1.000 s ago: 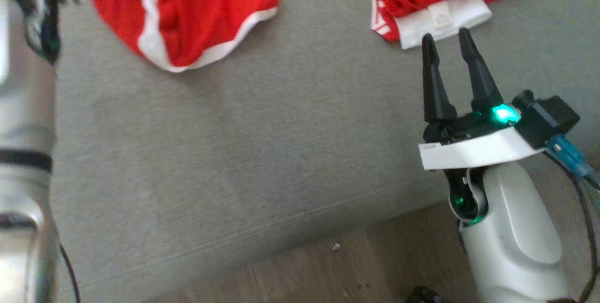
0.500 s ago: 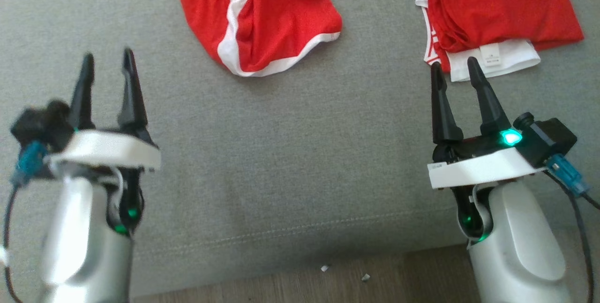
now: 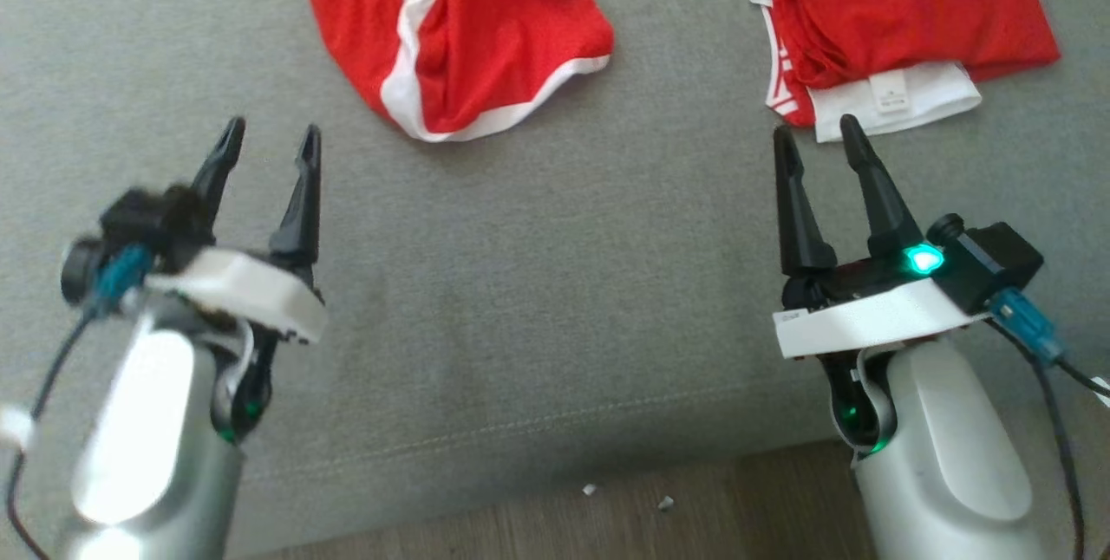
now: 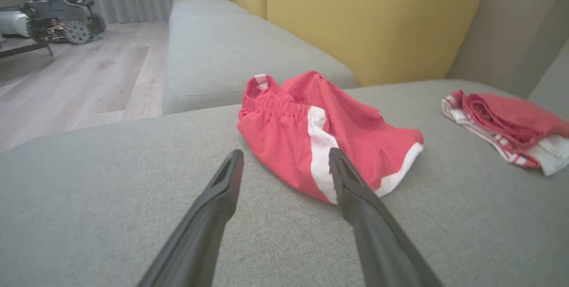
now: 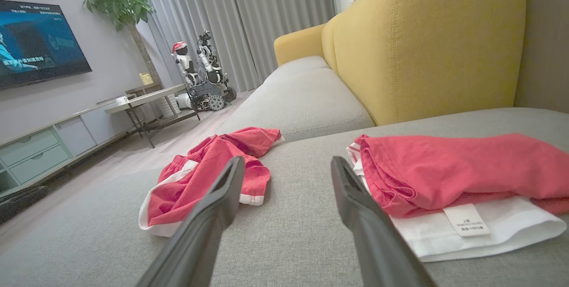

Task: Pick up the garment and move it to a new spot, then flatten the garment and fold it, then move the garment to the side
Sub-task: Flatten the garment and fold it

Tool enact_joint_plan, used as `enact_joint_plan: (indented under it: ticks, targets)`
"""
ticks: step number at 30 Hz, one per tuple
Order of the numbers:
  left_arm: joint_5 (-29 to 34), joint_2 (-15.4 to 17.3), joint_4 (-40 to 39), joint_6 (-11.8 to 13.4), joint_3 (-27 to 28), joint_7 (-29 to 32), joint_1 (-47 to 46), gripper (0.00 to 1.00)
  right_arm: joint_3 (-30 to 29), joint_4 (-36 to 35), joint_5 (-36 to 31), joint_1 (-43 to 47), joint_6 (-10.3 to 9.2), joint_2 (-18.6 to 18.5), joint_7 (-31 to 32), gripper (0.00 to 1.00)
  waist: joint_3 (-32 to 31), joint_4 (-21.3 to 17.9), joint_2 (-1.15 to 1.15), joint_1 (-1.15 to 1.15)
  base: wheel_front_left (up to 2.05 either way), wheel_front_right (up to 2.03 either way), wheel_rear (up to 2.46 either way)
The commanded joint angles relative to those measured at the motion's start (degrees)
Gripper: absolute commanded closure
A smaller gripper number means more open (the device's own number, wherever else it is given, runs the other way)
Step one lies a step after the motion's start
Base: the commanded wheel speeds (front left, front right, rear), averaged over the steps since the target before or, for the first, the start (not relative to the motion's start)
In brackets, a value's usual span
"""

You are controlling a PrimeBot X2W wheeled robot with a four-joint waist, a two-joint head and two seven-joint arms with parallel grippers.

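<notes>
We are bringing our left hand toward the red shorts.
Both it and our right hand are standing wide, empty; the shorts are lying at its one o'clock.

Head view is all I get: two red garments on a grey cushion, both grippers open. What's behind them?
Observer: A yellow backrest rises behind the cushion.
Operator: The shorts are cropped at my top edge. What's there?
Observer: A gathered elastic waistband.
Operator: Anything farther off?
Observer: A lit TV, seen in the right wrist view.
</notes>
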Motion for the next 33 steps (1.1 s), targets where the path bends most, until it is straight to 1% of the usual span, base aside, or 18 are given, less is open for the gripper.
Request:
enact_joint_plan:
  ticks: [1,5,7,9,11,15,19,21,24,27,32,33]
  targets:
    - [1.0,2.9,-1.7,-0.8,1.0,1.6,-4.7,0.0,1.8,-2.0,0.8,-1.4,0.36,0.4,-0.4,0.0,1.1,-1.1,0.0,0.0,0.0,0.0,0.0]
    - [1.9,7.0,-0.7,-2.8,-2.8,8.6,-10.8,0.0,2.8,-2.5,2.0,-2.3,0.36,0.4,-0.4,0.0,2.7,-3.0,0.0,0.0,0.0,0.0,0.0]
    - [0.4,9.0,0.0,-3.4,-4.3,12.5,-14.8,0.0,3.5,-2.9,2.6,-2.9,0.36,0.4,-0.4,0.0,3.7,-4.3,0.0,0.0,0.0,0.0,0.0]
    - [-1.1,11.4,0.4,-3.6,-6.9,16.4,-19.1,0.0,4.0,-3.3,3.4,-3.4,0.36,0.4,-0.4,0.0,4.5,-5.4,0.0,0.0,0.0,0.0,0.0]
    - [-3.8,14.1,1.0,-3.7,-10.7,20.0,-23.7,0.0,4.4,-3.6,4.1,-3.9,0.36,0.4,-0.4,0.0,5.5,-6.4,0.0,0.0,0.0,0.0,0.0]
    - [-9.5,20.7,2.6,-3.7,-20.6,26.4,-32.6,0.0,5.8,-3.8,4.8,-4.9,0.36,0.4,-0.4,0.0,7.1,-8.8,0.0,0.0,0.0,0.0,0.0]
    - [-14.0,26.0,3.9,-3.7,-30.5,29.5,-40.5,0.0,6.3,-4.3,5.9,-5.6,0.36,0.4,-0.4,0.0,8.3,-10.9,0.0,0.0,0.0,0.0,0.0]
    - [-15.7,28.1,5.1,-3.7,-35.1,31.1,-43.9,0.0,6.4,-4.5,6.3,-5.8,0.36,0.4,-0.4,0.0,8.8,-11.7,0.0,0.0,0.0,0.0,0.0]
    - [-16.7,30.7,7.2,-3.7,-41.3,32.4,-48.5,0.0,6.7,-4.8,6.9,-5.9,0.36,0.4,-0.4,0.0,9.4,-12.8,0.0,0.0,0.0,0.0,0.0]
    - [-18.1,31.9,9.8,-3.7,-45.7,32.6,-52.1,0.0,6.7,-5.0,7.2,-5.9,0.36,0.4,-0.4,0.0,10.0,-13.6,0.0,0.0,0.0,0.0,0.0]
    - [-19.6,32.9,12.8,-3.7,-52.7,30.4,-57.0,0.0,7.1,-5.5,7.8,-6.0,0.36,0.4,-0.4,0.0,10.9,-14.7,0.0,0.0,0.0,0.0,0.0]
    - [-21.2,33.0,13.4,-3.7,-55.5,29.9,-58.4,0.0,7.3,-5.6,8.0,-6.0,0.36,0.4,-0.4,0.0,11.2,-15.0,0.0,0.0,0.0,0.0,0.0]
